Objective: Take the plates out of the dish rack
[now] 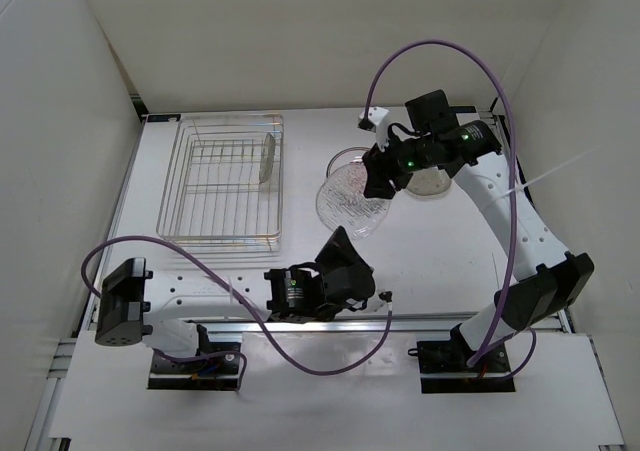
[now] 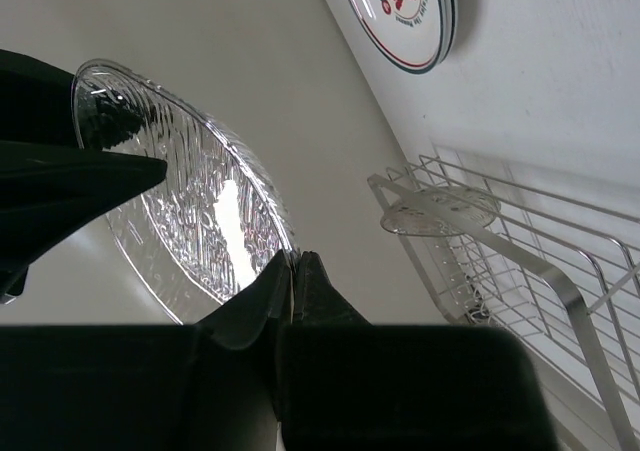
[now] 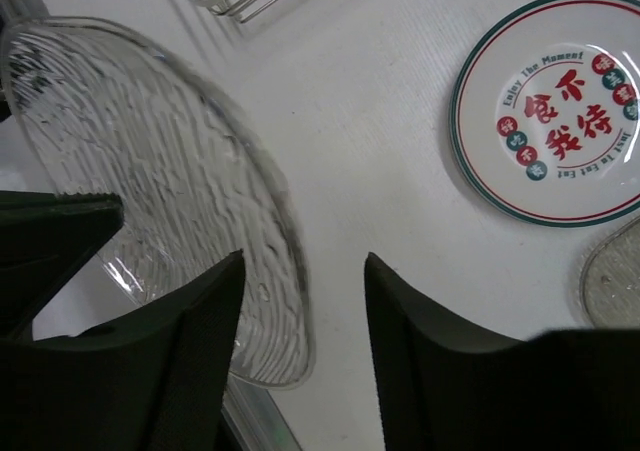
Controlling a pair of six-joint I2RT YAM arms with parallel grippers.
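Left claw [image 2: 292, 271] pinches the glass plate [image 2: 200, 221] by its rim, tilted over the table [image 1: 430, 261]; right claw [image 3: 302, 261] gapes open at its edge. Printed plate [image 1: 432, 181] already out, one glass plate [image 1: 267, 158] left standing in the rack [image 1: 220, 238]

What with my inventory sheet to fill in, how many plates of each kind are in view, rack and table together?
Clear glass plates: 2
White plate with green rim and red marks: 1
Speckled grey plate, on the table: 1
Total: 4
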